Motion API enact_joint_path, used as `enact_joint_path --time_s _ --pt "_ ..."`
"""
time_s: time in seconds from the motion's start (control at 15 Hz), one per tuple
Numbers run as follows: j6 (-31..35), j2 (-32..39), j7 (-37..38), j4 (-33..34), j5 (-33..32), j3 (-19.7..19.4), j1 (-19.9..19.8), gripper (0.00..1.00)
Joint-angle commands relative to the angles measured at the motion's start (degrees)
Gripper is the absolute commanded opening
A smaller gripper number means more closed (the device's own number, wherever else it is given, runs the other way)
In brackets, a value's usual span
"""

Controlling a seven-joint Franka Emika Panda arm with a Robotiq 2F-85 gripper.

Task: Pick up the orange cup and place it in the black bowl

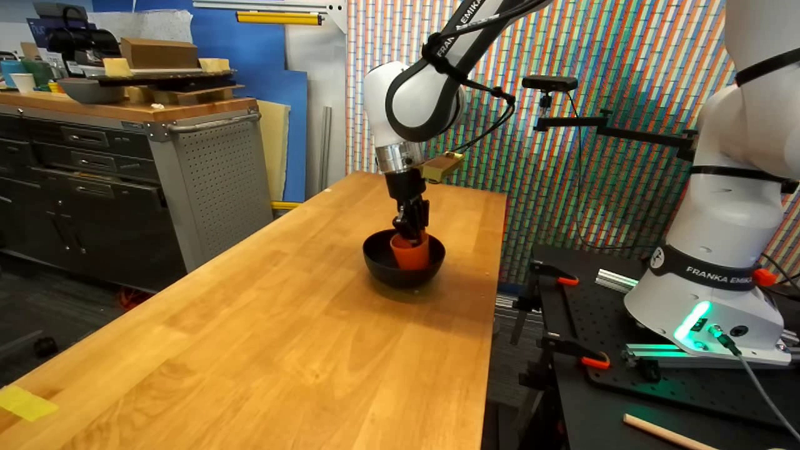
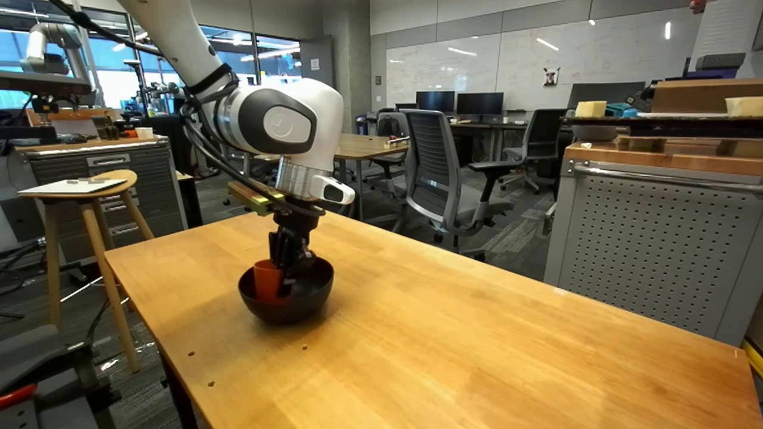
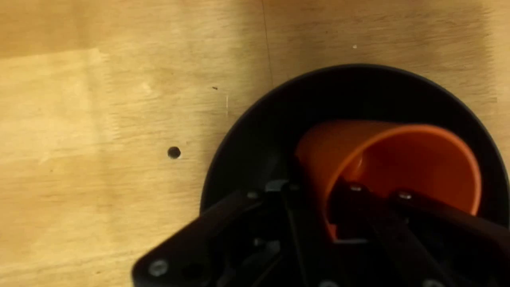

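Observation:
The orange cup point(image 1: 410, 256) stands inside the black bowl point(image 1: 403, 279), slightly tilted, in an exterior view. Cup point(image 2: 266, 281) and bowl point(image 2: 317, 302) show in another exterior view too. My gripper point(image 1: 412, 239) points down at the cup's rim. In the wrist view my gripper point(image 3: 330, 203) has one finger inside the cup point(image 3: 350, 133) and one outside, close about its wall; it is opening to let go of that wall. The bowl point(image 3: 255, 135) surrounds the cup. The fingertips and the cup's base are dark or hidden, so I cannot see whether the base touches the bowl.
The bowl rests on a wooden table point(image 1: 300, 325), near its edge on the robot base's side. Yellow tape point(image 1: 26, 403) lies at a corner. A black bench point(image 1: 625, 387) carries the robot base. A workbench point(image 2: 656, 238), a chair point(image 2: 438, 173) and a stool point(image 2: 113, 179) stand around.

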Motion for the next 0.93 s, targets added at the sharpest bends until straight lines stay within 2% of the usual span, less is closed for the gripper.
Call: enact_joint_path --time_s 0.0,0.47,0.87 --pt "3.2 -1.3 -2.8 -1.0 -0.2 0.4 0.0 0.49" --pt "1.1 -10.4 -6.1 -2.6 -3.2 0.5 0.6 1.00" --pt "-4.6 -20.3 -7.1 -2.6 -6.7 1.0 1.4 1.00"
